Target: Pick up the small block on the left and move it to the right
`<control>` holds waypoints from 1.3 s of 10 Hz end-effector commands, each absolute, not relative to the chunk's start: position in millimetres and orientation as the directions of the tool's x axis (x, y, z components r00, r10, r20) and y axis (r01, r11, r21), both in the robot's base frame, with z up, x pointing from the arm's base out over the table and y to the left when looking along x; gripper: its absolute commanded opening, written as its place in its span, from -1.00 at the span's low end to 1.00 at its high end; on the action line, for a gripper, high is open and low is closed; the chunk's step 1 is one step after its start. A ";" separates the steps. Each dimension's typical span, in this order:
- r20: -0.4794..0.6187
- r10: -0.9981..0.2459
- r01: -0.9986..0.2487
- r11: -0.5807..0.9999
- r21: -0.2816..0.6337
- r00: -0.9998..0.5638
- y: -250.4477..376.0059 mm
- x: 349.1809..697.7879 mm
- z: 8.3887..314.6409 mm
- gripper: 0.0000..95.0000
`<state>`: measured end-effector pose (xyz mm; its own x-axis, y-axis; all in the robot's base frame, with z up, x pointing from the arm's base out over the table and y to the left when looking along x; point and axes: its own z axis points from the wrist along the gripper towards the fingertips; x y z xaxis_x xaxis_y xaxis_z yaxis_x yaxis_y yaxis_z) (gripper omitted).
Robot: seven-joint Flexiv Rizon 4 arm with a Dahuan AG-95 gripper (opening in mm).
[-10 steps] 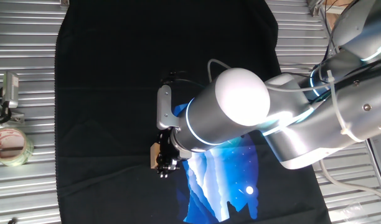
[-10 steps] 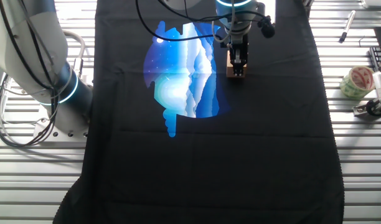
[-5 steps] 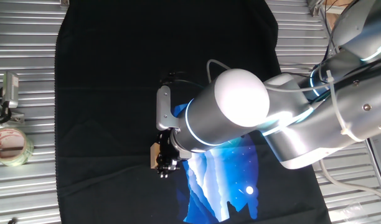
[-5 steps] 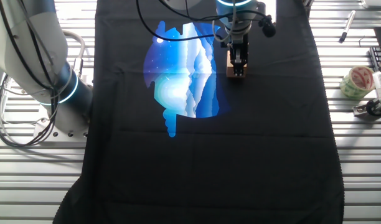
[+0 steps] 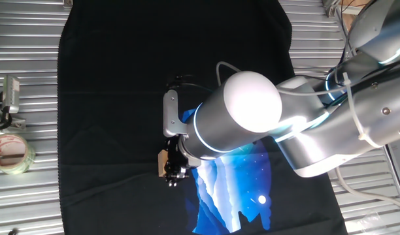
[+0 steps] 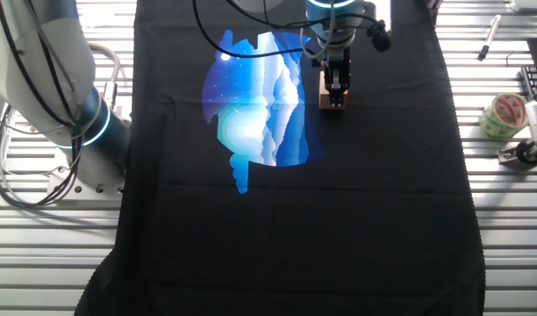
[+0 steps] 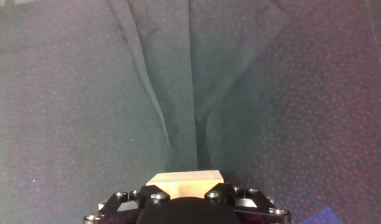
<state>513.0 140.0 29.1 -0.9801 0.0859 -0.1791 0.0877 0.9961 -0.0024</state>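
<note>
The small block (image 5: 162, 163) is a light tan wooden cube on the black cloth, just left of the blue print. In the other fixed view the small block (image 6: 332, 102) sits under the hand, right of the print. My gripper (image 5: 173, 172) points down over it, with its dark fingers on either side of the cube. In the hand view the small block (image 7: 184, 182) fills the space between the jaws of my gripper (image 7: 185, 200), which looks shut on it. Whether the cube rests on the cloth or hangs just above it is not visible.
A black cloth (image 6: 295, 219) with a blue and white print (image 6: 255, 96) covers the ribbed metal table. A roll of clear tape (image 5: 10, 153) and a metal clip (image 5: 7, 98) lie off the cloth's left edge. The arm's large body (image 5: 304, 124) overhangs the right side.
</note>
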 end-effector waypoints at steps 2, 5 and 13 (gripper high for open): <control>-0.179 0.084 0.085 0.996 0.000 -0.980 140.5 513.4 28.4 0.60; -0.179 0.083 0.084 0.996 0.002 -0.980 140.5 513.4 28.4 0.60; -0.180 0.079 0.079 0.997 0.005 -0.981 140.5 513.4 28.4 0.60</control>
<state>513.0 140.1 29.0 -0.9804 0.0800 -0.1801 0.0807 0.9967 0.0038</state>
